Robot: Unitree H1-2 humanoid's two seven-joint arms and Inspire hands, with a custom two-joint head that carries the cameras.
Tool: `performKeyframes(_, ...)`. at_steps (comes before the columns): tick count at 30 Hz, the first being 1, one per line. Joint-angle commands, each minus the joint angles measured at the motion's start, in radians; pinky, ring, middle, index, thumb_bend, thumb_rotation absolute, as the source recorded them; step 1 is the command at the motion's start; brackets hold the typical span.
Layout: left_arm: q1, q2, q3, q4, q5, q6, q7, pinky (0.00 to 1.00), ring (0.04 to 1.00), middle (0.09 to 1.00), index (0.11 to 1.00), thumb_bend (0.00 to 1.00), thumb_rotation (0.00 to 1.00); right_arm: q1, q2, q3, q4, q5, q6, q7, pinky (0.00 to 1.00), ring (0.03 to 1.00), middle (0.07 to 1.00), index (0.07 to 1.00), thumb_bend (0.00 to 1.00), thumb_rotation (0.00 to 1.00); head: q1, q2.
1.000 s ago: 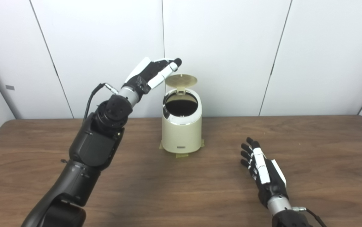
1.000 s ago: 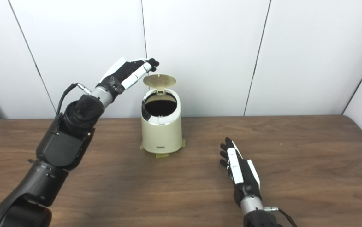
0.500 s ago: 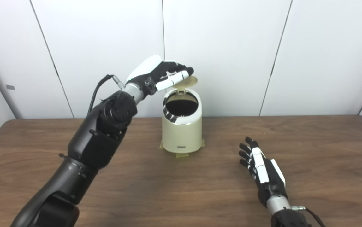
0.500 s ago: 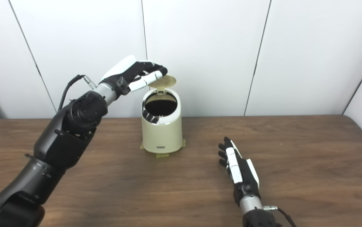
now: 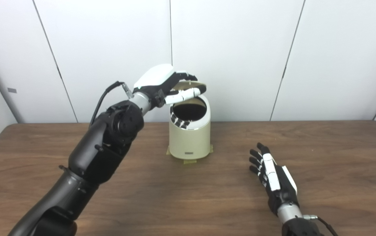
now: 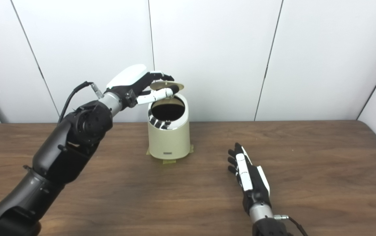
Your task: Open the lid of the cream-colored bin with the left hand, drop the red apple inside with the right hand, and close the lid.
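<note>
With our left hand (image 5: 161,82) spread over the half-lowered lid (image 5: 191,86), it may slip off sideways; bin (image 5: 190,134) could shift; right hand (image 5: 274,178) hovers spread, empty, above bench (image 5: 338,157).

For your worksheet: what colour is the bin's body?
Cream; the bin shows best in the left eye view.

Even, bright indoor light; both views sharp across the frame.
Diffuse overhead light leaves only soft, faint shadows on the table (image 5: 76,196), beneath the right hand (image 5: 274,178) and at the bin's (image 5: 189,137) foot. The bin's chrome rim mirrors the left hand's (image 5: 161,83) fingers. The bin's interior reads black. Wall panels show mild glare-free brightness. Slight softness on the left hand; no marked edge distortion.
</note>
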Motion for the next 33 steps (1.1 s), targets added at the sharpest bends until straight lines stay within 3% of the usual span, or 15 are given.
performKeyframes(1, -0.040, 0.024, 0.010, -0.029, 0.022, -0.038, 0.019, 0.81, 0.877, 0.860, 0.815, 0.58, 1.00, -0.038, 0.000, -0.001, -0.018, 0.007, -0.008, 0.006, 0.89, 0.910, 0.911, 0.977, 0.58, 0.99, 0.001, 0.001)
performKeyframes(6, -0.017, 0.023, 0.017, -0.041, 0.030, -0.039, 0.001, 0.75, 0.831, 0.826, 0.809, 0.55, 1.00, -0.040, 0.001, -0.002, -0.022, 0.014, -0.002, 0.007, 0.89, 0.907, 0.909, 0.972, 0.58, 0.98, 0.001, 0.003)
performKeyframes(20, 0.039, 0.049, -0.014, -0.112, 0.111, -0.046, -0.092, 0.82, 0.860, 0.836, 0.814, 0.56, 1.00, -0.044, -0.007, 0.000, -0.024, 0.014, 0.013, 0.005, 0.89, 0.883, 0.897, 0.967, 0.59, 0.97, -0.003, 0.015)
performKeyframes(26, 0.069, 0.049, -0.017, -0.125, 0.126, -0.042, -0.134, 0.78, 0.862, 0.845, 0.814, 0.60, 1.00, -0.045, -0.008, 0.007, -0.022, 0.015, 0.018, 0.012, 0.89, 0.893, 0.894, 0.969, 0.59, 0.99, -0.009, 0.017)
performKeyframes(33, 0.091, 0.050, -0.031, -0.123, 0.138, -0.056, -0.167, 0.85, 0.895, 0.863, 0.829, 0.58, 1.00, -0.045, -0.009, 0.009, -0.030, 0.015, 0.033, 0.013, 0.91, 0.962, 0.892, 0.963, 0.57, 0.98, -0.007, 0.024)
